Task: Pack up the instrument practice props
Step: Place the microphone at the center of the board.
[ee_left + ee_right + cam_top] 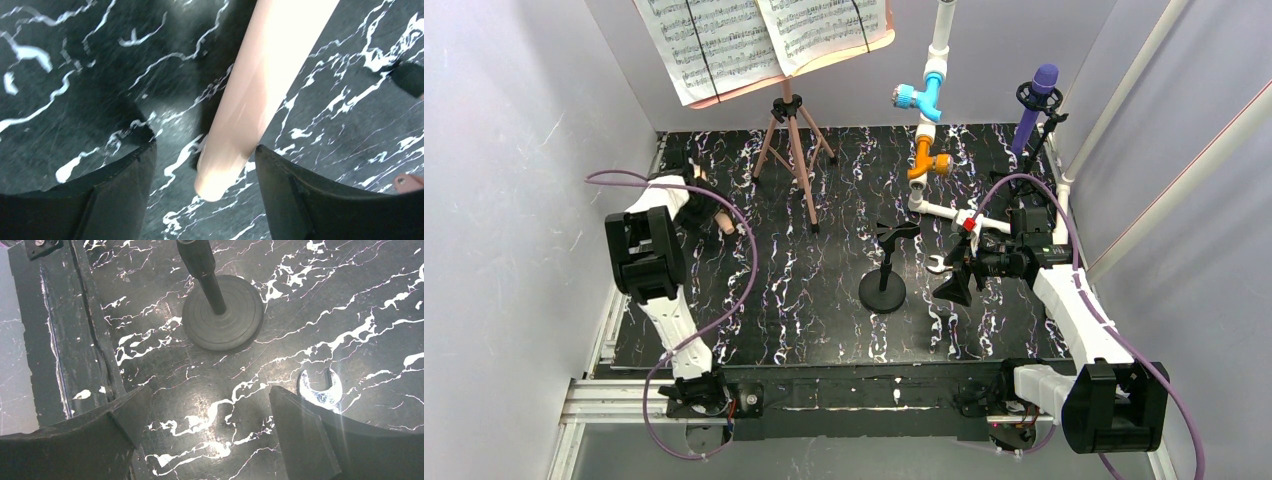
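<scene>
A peach toy microphone (pixel 723 223) lies on the marbled table at the left. In the left wrist view its handle (pixel 255 90) runs between my left gripper's (pixel 205 150) open jaws, close to the right finger and clear of the left. My left gripper (pixel 696 207) is low over it. A black mic holder (pixel 884 280) with a round base (pixel 222 312) stands mid-table. My right gripper (pixel 959 280) is open and empty to its right, and it also shows in the right wrist view (pixel 209 390). A purple microphone (pixel 1038 95) stands in a black holder at the back right. The salmon music rest (pixel 792 150) holds white music sheets (pixel 764 35) at the back.
A silver wrench (pixel 937 265) lies by my right gripper, its open end showing behind the right finger (pixel 320 390). A white pipe with blue and orange valves (pixel 927 125) stands at the back centre. Grey walls close in the left and right sides.
</scene>
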You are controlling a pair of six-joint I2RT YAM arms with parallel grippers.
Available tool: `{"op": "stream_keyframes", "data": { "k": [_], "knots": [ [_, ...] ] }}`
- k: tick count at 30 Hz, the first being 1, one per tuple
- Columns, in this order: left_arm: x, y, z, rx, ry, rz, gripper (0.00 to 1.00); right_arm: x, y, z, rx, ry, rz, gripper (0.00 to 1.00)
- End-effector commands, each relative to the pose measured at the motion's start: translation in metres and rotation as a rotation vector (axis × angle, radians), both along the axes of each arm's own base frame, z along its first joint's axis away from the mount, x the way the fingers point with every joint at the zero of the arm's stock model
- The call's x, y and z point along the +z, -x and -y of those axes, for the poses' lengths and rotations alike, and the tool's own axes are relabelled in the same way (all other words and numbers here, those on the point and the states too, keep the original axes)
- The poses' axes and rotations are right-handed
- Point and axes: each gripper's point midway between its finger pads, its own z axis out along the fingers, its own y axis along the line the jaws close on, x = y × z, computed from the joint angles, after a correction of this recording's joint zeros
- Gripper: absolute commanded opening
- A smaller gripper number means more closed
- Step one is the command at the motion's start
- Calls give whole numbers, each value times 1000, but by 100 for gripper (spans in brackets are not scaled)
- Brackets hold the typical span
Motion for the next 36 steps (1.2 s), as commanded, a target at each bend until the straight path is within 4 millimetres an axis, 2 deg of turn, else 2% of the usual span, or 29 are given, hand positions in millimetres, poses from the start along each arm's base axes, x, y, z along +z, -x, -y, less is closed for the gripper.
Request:
{"op": "stream_keyframes", "data": {
  "k": [1,6,10,13,16,17,20,24,27,31,36],
  "knots": [
    [38,16,-3,8,-2,71,73,5,1,-1,10,-7,31,98],
    [69,17,15,-95,50,207,84,4,2,-1,13,-11,31,98],
    [94,25,40,-228,109,347,90,4,2,-1,12,-9,32,98],
    [108,44,80,-414,248,502,94,4,2,-1,12,-7,32,98],
    [122,66,106,-511,341,617,98,3,2,-1,13,-6,31,98],
    [128,70,111,-537,354,657,98,3,3,-1,14,-7,31,98],
    [128,92,123,-558,409,676,98,3,3,-1,17,-8,31,98],
    [134,111,144,-538,591,716,98,3,3,-1,20,-9,31,98],
    [150,121,160,-610,710,810,98,3,4,-1,20,-8,33,99],
    [161,148,187,-780,671,898,98,3,4,-2,26,-12,35,98],
    [175,187,249,-1115,452,1097,98,2,6,-3,37,-21,32,98]
  ]
}}
